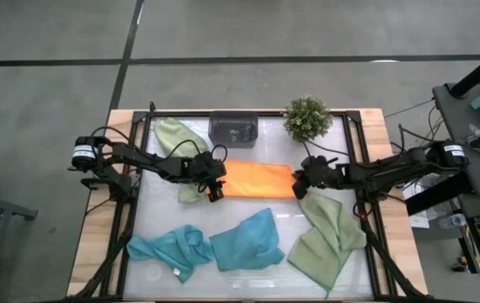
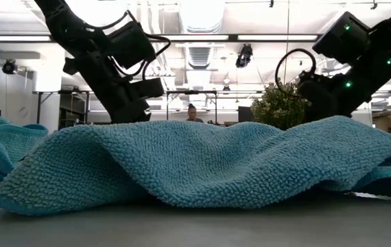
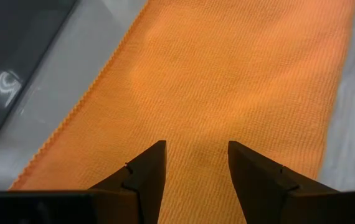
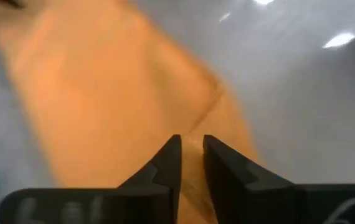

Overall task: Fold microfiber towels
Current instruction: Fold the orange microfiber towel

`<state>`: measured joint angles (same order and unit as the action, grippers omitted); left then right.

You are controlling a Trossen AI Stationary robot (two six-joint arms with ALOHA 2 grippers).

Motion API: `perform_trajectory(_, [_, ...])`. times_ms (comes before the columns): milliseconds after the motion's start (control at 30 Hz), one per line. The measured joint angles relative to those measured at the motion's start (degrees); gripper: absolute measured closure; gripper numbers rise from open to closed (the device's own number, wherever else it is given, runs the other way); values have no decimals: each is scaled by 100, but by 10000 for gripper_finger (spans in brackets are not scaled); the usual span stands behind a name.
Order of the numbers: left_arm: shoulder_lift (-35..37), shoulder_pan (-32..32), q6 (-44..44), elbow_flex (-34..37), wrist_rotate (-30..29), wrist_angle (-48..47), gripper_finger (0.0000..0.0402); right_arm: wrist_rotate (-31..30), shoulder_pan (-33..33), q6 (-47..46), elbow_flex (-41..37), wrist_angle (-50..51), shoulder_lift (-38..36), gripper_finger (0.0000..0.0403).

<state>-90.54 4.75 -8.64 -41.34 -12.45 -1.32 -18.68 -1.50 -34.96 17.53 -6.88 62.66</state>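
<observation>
Between our left gripper (image 1: 216, 188), jaws parted above one end, and our right gripper (image 1: 301, 186), narrowed to a slit over the other end with nothing visibly pinched, lies the orange towel (image 1: 257, 178), folded into a strip. Beyond them, two teal towels (image 1: 244, 242) and two green towels (image 1: 328, 236) lie crumpled, unfolded. In the low view a teal heap hides the orange one.

Table (image 1: 97, 219) with orange towel (image 1: 257, 178) at centre; tray (image 1: 233, 128) and plant (image 1: 307, 118) behind it, teal towels (image 1: 244, 242) and green towel (image 1: 328, 236) in front.
</observation>
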Motion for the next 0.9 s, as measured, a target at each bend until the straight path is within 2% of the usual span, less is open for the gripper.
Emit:
perform_trajectory(133, [0,0,-2,7,-10,3,244,495,124,-109,-2,-259,353,388])
perform_trajectory(333, [0,0,-2,23,-23,2,244,583,569,-108,238,-307,807,394])
perform_trajectory(433, [0,0,-2,32,-26,9,244,935,778,140,407,-287,997,394])
perform_trajectory(567, [0,0,-2,63,-28,-9,244,975,888,168,599,-271,1086,394])
perform_trajectory(733, [0,0,-2,83,-31,-11,244,977,880,218,711,-142,867,372])
perform_trajectory(900, [0,0,-2,85,-31,-7,244,719,798,166,944,771,340,327])
